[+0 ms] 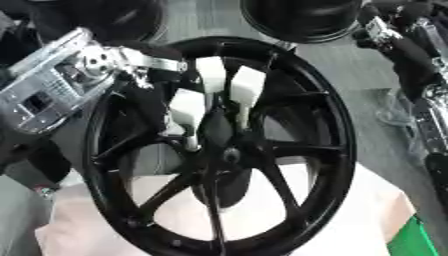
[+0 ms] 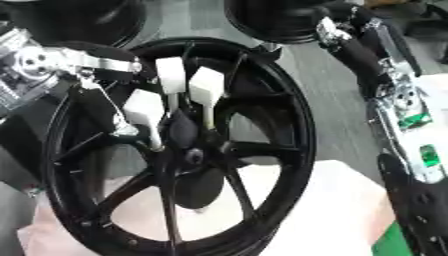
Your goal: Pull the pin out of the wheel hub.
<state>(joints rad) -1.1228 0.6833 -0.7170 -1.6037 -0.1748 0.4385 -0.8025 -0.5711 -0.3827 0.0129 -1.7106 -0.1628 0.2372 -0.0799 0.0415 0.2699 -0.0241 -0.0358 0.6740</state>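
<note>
We have our left hand (image 1: 206, 97) reaching in from ten o'clock, its black and silver fingers (image 1: 246, 86) held over the spokes of the black wheel (image 1: 328, 100). The fingers are bent toward one another and close in just above the hub (image 1: 229, 155), with the lowest pad's tip near a small pale stub, perhaps the pin (image 1: 191, 145), at about nine o'clock from the hub centre. We cannot tell whether the fingers actually pinch it or only rest beside it; the dark centre swallows the detail.

The relation that matters: the hub lies at roughly five o'clock from our palm and very near the fingertips. We judge the pin's long axis to run out of the wheel face, along the hub's own axis, so the pull should follow that line, not slide sideways across the spokes.

The wheel stands tilted, its lower rim resting on a pale cloth-covered surface (image 1: 367, 210).

Our right arm (image 2: 394, 95) runs down the three o'clock edge, well apart from the hub; its hand is in sight at the top right. The left hand is plainly the nearer one, and the pull falls to it.
</note>
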